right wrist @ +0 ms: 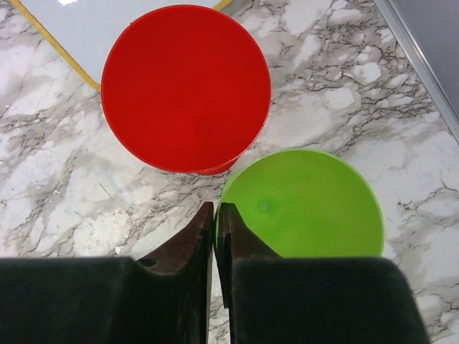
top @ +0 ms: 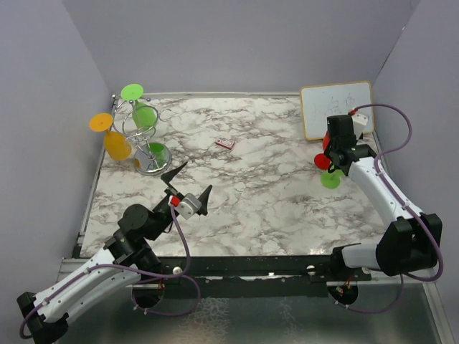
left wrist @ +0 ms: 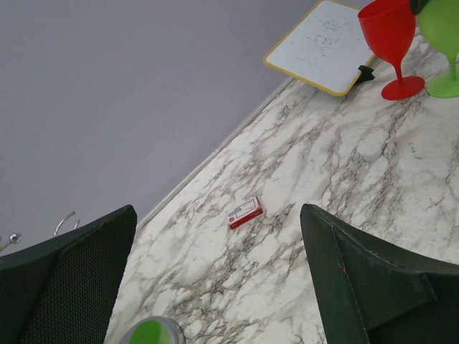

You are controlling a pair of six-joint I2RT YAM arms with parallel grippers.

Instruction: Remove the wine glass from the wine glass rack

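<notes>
Thin silver wire wine glass rack [top: 136, 135] stands at the left rear of the white marble-pattern table [top: 272, 193]. An orange plastic wine glass [top: 115, 144] and a green plastic wine glass [top: 145, 115] hang on it bowl-down, so the task's glass is not yet off. Left gripper [top: 199, 176] hovers just in front and to the right of the rack, jaws spread wide, holding nothing. Main risk as I read it: the rack looks light, and a pull that is not along the curled arm could catch the foot and drag or tip the whole stand. The hanging glasses sit close together, so a wide jaw going in may knock a neighbour loose. Right gripper [right wrist: 215, 209] is closed to a sliver, tips at the rim of a green plastic wine glass standing upright [right wrist: 301, 204] beside a red plastic wine glass [right wrist: 186, 86]; whether it pinches the rim I cannot tell. A sideways move there could topple one glass into the other.
</notes>
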